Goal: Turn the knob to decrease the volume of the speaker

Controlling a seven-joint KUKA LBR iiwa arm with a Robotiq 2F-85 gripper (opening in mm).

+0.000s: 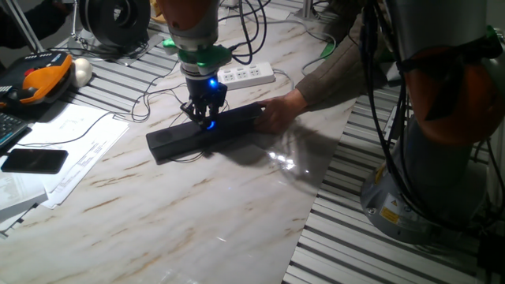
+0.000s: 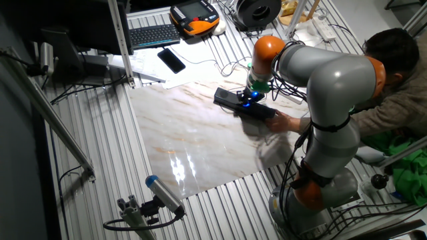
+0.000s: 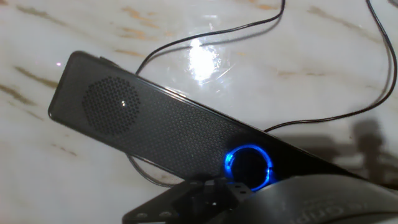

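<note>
Gripper (image 1: 207, 117) right above knob (image 3: 249, 167) on speaker (image 1: 175, 140)

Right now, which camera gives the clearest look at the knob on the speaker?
The hand view: the knob is low in the frame, its blue ring clear on the speaker. In one fixed view the gripper hides it, leaving only a blue glow. In the other fixed view it is a tiny blue speck.
</note>
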